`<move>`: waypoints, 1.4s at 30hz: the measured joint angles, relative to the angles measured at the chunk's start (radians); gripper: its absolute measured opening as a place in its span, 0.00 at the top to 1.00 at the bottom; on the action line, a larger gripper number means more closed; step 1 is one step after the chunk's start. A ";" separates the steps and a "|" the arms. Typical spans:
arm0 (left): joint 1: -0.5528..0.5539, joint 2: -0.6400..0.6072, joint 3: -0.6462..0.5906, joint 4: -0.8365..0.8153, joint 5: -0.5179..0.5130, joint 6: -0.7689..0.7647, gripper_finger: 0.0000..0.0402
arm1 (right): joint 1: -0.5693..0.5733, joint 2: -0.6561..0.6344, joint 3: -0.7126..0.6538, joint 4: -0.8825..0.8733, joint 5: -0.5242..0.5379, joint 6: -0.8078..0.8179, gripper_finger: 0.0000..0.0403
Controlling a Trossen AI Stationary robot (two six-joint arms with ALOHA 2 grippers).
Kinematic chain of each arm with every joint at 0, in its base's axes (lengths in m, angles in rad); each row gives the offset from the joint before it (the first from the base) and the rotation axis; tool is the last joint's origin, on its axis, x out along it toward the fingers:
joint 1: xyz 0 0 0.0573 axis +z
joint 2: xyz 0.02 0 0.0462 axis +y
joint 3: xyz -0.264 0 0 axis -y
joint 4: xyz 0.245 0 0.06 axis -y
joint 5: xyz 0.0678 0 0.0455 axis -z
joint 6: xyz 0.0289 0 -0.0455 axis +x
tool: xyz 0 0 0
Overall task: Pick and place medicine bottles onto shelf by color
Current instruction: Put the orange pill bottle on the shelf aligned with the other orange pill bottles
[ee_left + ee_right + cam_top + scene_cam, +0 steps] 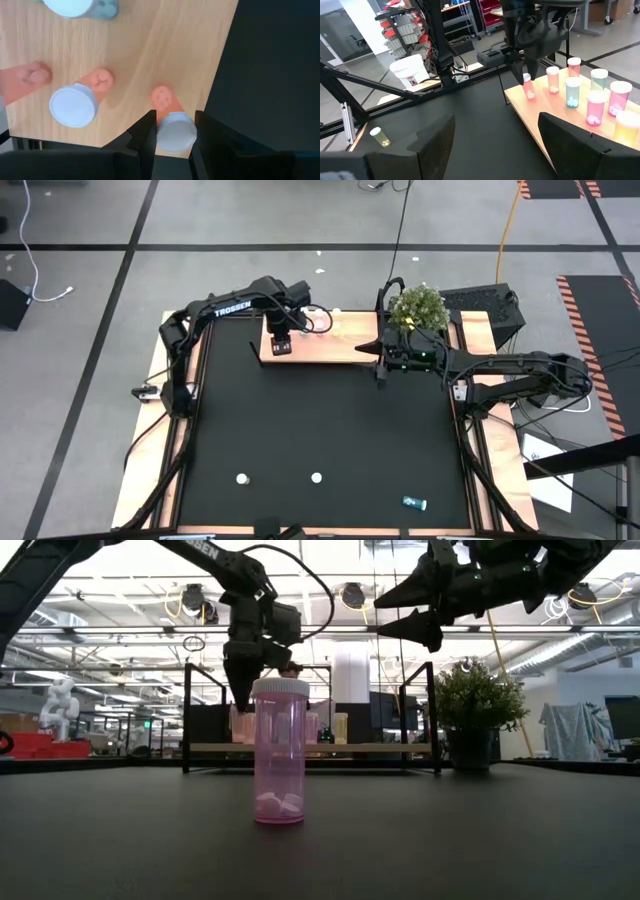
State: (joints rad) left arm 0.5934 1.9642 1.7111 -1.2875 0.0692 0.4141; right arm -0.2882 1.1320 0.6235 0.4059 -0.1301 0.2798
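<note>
Shelf [345, 348] sits at far edge of black surface [320, 430], plant [417, 307] by its right end. Left pincer [172, 131] is down at shelf's left front corner, fingers close either side of pink bottle [171, 122] standing at shelf edge, white cap between them; firm grip or not, cannot tell. Second pink bottle [80, 99] stands just beside it, teal bottle [82, 7] further in. Right wrist view shows row of pink, teal and yellow bottles [590, 97] upright on shelf. Right pincer [378, 362] hovers off shelf's right front end, fingers spread wide, nothing held. Still on surface near front: two upright bottles showing white caps [241, 478] and [316, 477], teal one lying flat [414, 502] toward front right. Low view has pink bottle [279, 752] upright close to camera.
</note>
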 joint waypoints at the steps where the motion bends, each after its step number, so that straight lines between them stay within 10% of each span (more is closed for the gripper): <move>1: 0.000 0.000 0.000 0.003 0.000 0.000 0.68 | 0.000 0.000 0.000 0.000 0.000 0.000 0.31; 31: -0.006 0.022 0.000 0.006 0.009 -0.007 0.67 | 0.000 0.000 0.000 -0.022 -0.005 0.004 0.31; 42: -0.011 0.027 -0.004 0.005 0.000 -0.034 0.34 | 0.000 0.000 0.000 -0.038 -0.005 0.007 0.31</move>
State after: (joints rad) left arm 0.5819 1.9907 1.7076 -1.2824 0.0696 0.3798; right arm -0.2882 1.1320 0.6232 0.3676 -0.1352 0.2871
